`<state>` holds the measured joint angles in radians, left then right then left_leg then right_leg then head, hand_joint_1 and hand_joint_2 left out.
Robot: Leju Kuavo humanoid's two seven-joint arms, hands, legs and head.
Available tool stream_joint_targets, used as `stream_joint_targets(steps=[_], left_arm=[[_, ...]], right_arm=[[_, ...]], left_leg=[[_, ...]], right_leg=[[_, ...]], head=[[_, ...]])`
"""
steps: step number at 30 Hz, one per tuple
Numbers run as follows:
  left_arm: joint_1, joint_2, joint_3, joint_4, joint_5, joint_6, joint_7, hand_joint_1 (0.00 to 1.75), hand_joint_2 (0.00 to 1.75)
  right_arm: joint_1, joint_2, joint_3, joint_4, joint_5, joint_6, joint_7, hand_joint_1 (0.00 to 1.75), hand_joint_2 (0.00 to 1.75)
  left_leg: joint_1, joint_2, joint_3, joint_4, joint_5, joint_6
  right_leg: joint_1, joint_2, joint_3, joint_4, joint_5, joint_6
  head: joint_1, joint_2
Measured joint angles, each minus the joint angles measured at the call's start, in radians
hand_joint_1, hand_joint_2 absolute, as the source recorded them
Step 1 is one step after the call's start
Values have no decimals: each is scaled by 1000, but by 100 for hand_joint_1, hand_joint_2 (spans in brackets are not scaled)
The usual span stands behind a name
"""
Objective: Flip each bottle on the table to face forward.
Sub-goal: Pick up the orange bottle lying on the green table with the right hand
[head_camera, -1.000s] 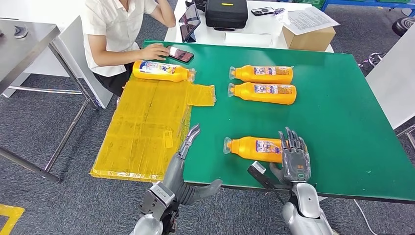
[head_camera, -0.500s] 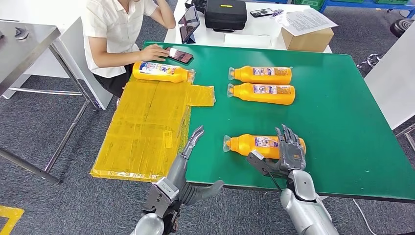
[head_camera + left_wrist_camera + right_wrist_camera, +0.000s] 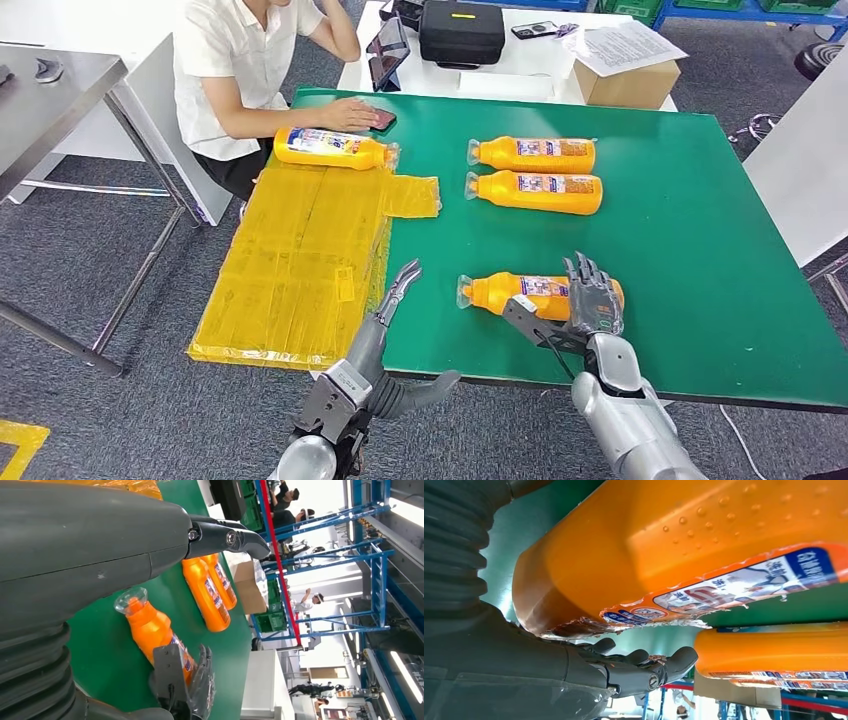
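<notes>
Right hand (image 3: pixel 594 300) sits at the table's near edge, over the base end of the near bottle (image 3: pixel 520 293). Fingers extended, slightly spread, draped over the far side of the base; thumb side low by the table edge. Looks like contact for a roll, not a closed grasp, but whether it actually grips can't be told: head view hides the palm, and in the right wrist view the fingers (image 3: pixel 644 662) lie straight beside the bottle base (image 3: pixel 574 575), not wrapped. Bottle lies on its side on the green table (image 3: pixel 700 250), cap toward the left, label partly up. Probably placed near the edge so the hand reaches it with the wrist camera clear.

Left hand (image 3: pixel 398 287) hovers at the table's near edge, beside the yellow sheet (image 3: pixel 290 260), well apart from the bottle. Fingers apart, holding nothing; likely waiting.

Further back, two bottles (image 3: pixel 535 153) lie side by side, caps left, labels up, so probably done. Far left, a fourth bottle (image 3: pixel 330 147) lies on the sheet, next to a seated person's hand (image 3: pixel 350 113) resting on a phone.

Hard to read: label print too small; near bottle's base hidden by the right hand; far clutter (black case, box) cut off at the frame.
</notes>
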<state>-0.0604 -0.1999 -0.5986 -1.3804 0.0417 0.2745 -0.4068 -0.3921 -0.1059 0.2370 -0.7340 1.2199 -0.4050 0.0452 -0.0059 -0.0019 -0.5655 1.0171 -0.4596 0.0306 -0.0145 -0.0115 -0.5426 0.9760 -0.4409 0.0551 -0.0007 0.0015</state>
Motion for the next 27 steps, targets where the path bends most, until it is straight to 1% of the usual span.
stream_joint_targets(steps=[18,19,22,23,27], left_arm=[[0,0,0,1,0,0,0,0,175],[0,0,0,1,0,0,0,0,175],[0,0,0,1,0,-2,2,0,175],[0,0,0,1,0,-3,4,0,175],[0,0,1,1,22,-30,35,0,175]], right_arm=[[-4,-11,6,1,-2,4,0,0,175],[-4,-11,6,1,-2,4,0,18,175],[-4,-12,6,2,-6,13,0,148,175],[-4,-12,7,4,-10,21,0,175,175],[-4,-24,11,8,-26,72,1,175,175]], left_leg=[[0,0,0,0,0,0],[0,0,0,0,0,0],[0,0,0,0,0,0],[0,0,0,0,0,0],[0,-1,0,0,0,0]], right_leg=[[0,0,1,0,0,0],[0,0,1,0,0,0],[0,0,0,0,0,0],[0,0,0,0,0,0],[0,0,0,0,0,0]], head=[[0,0],[0,0],[0,0],[0,0],[0,0]])
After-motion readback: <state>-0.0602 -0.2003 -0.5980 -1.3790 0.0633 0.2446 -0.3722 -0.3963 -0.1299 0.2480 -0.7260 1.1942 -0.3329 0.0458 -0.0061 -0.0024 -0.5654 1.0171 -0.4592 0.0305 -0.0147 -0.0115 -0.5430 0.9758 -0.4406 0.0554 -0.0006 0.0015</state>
